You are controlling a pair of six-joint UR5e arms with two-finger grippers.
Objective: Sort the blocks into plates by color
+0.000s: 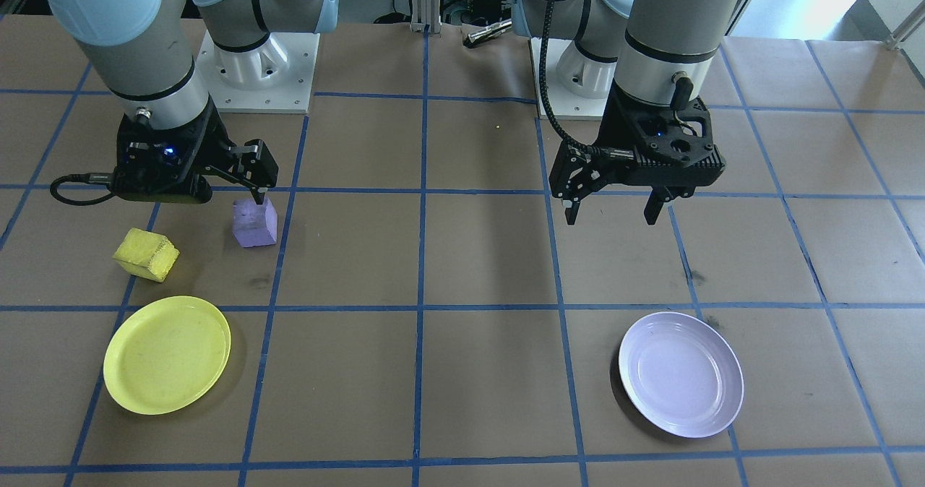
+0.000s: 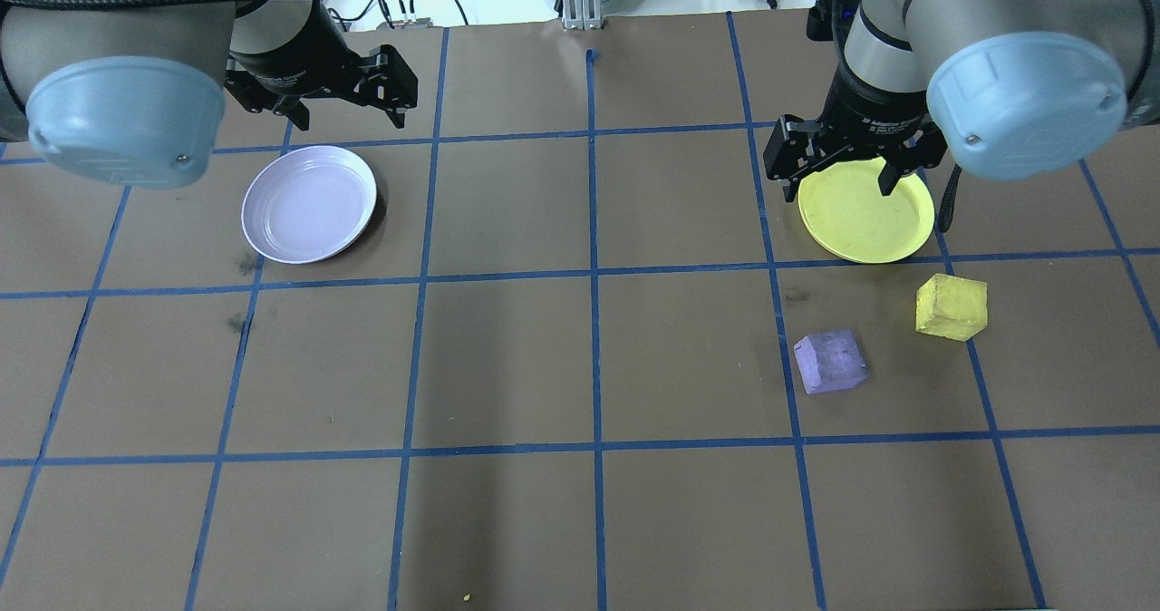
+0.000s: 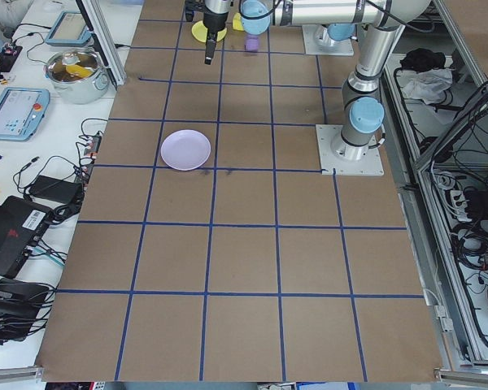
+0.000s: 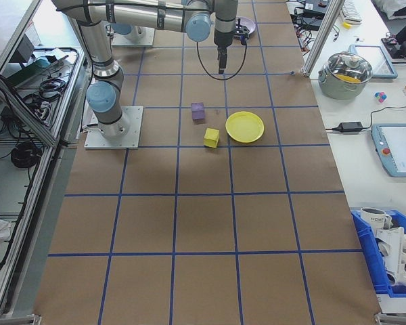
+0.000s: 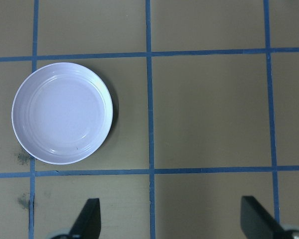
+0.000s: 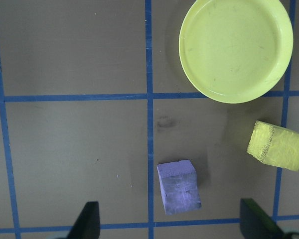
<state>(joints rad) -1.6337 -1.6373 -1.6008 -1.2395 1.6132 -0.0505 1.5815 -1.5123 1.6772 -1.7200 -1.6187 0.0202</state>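
Sorting not begun: purple block (image 2: 830,362) and yellow block (image 2: 950,306) lie on the worktop (image 2: 580,366) lower right; both plates bare; left hand (image 2: 347,112) and right hand (image 2: 844,174) gape empty.

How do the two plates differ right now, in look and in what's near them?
Colour: the yellow plate is bright yellow, the lavender plate pale purple.
Neighbours: both blocks, the yellow block and the purple block, lie on the table close to the yellow plate; nothing lies beside the lavender plate.
Side: the yellow plate sits under the right tool, the lavender plate near the left tool.
Shared: both are round, shallow, similar in size, and empty.
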